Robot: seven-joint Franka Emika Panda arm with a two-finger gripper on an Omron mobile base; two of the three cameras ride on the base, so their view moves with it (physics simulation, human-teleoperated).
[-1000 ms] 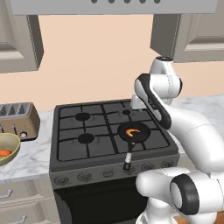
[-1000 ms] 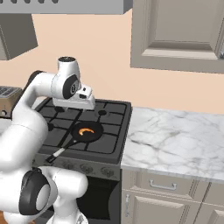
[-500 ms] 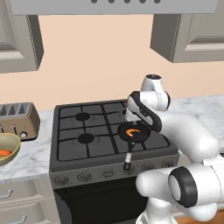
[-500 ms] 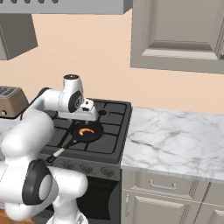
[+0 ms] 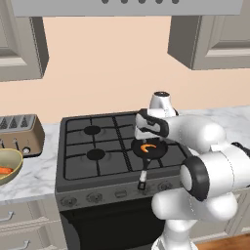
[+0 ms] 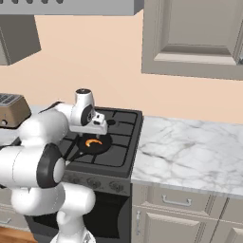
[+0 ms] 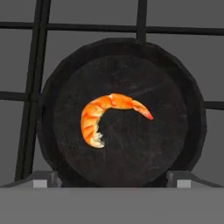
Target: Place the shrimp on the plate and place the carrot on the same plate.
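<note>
The shrimp, a curved orange crescent, lies in the middle of a black long-handled frying pan on the stove's front right burner. It shows too as the shrimp and the shrimp in the base views. My gripper hangs straight above it, open, with its fingertips wide apart and nothing between them; the gripper sits low over the pan. An orange carrot rests in a yellowish-green bowl at far left. The plate is out of view.
The pan's handle points toward the stove's front edge. A toaster stands on the counter left of the stove. A marble counter stretches to the stove's right. Wall cabinets and a hood hang above.
The arm has folded down and the hand has dropped from well above the stove to just over the pan with the shrimp. Shrimp and pan have stayed put.
</note>
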